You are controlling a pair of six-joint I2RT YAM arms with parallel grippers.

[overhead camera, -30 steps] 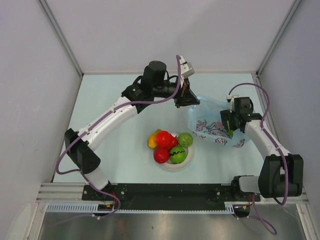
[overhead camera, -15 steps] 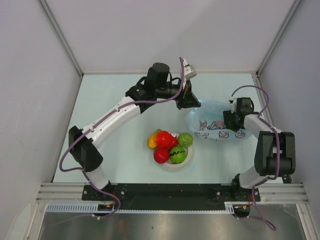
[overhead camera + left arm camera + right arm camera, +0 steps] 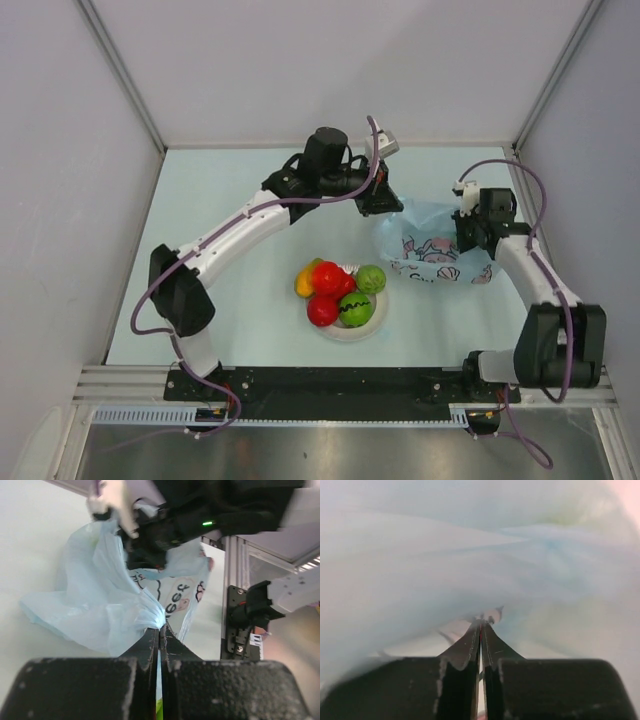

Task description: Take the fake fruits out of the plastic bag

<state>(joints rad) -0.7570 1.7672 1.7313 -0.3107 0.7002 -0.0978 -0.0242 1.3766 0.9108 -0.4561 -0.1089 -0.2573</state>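
Note:
The light-blue plastic bag (image 3: 428,250) with pink print lies crumpled at the right of the table. My left gripper (image 3: 388,207) is shut on a gathered fold at the bag's far-left edge; in the left wrist view the plastic bag (image 3: 95,600) bunches at my left gripper (image 3: 160,626). My right gripper (image 3: 467,243) is shut and empty inside the bag's right side, and in its own view my right gripper (image 3: 481,622) is inside the plastic bag (image 3: 470,555), which fills the frame. Several fake fruits (image 3: 328,277), red, green and yellow-orange, sit heaped on a white plate (image 3: 345,332). Whether any fruit is inside the bag I cannot tell.
Grey walls and metal rails (image 3: 130,90) border the pale table on three sides. The plate of fruits sits just left of the bag, between the two arm bases. The right arm's dark wrist (image 3: 200,515) crosses the top of the left wrist view.
My right gripper went from open to shut, empty inside the bag's right side, and moved slightly toward the back. My left arm shifted a little to the right, still holding the bag.

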